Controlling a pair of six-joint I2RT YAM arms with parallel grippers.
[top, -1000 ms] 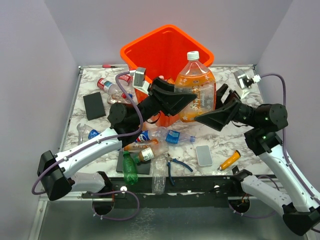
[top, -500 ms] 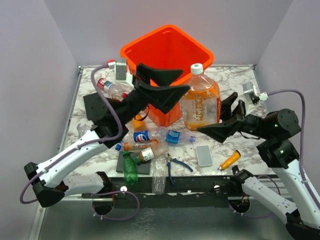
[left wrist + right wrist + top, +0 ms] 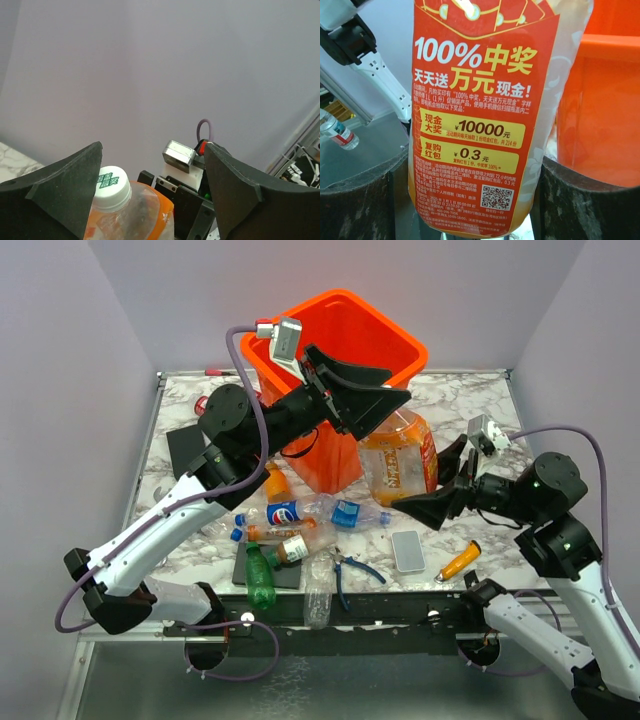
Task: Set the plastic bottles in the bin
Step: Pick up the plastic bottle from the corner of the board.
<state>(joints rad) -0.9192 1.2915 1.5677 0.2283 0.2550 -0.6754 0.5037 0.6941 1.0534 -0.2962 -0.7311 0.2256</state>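
A large orange-labelled plastic bottle (image 3: 402, 458) is held tilted in the air in front of the orange bin (image 3: 340, 325). My right gripper (image 3: 425, 482) is shut on its lower body; in the right wrist view both fingers press the label (image 3: 480, 100). My left gripper (image 3: 390, 408) hangs open over its top. In the left wrist view the white cap (image 3: 112, 186) sits between the fingers, close to the left finger (image 3: 60, 197). Several small bottles (image 3: 300, 520) lie heaped on the table in front of the bin, among them a green bottle (image 3: 260, 578).
On the marble table (image 3: 470, 410) lie a black pad (image 3: 186, 451), blue-handled pliers (image 3: 352, 570), a grey block (image 3: 407, 550) and an orange-handled tool (image 3: 458, 561). A red-capped bottle (image 3: 203, 406) lies behind the left arm. Purple walls close in three sides.
The left gripper let go of the big bottle, swung left, then came back open over its cap. The bottle sank and tilted in the right gripper.
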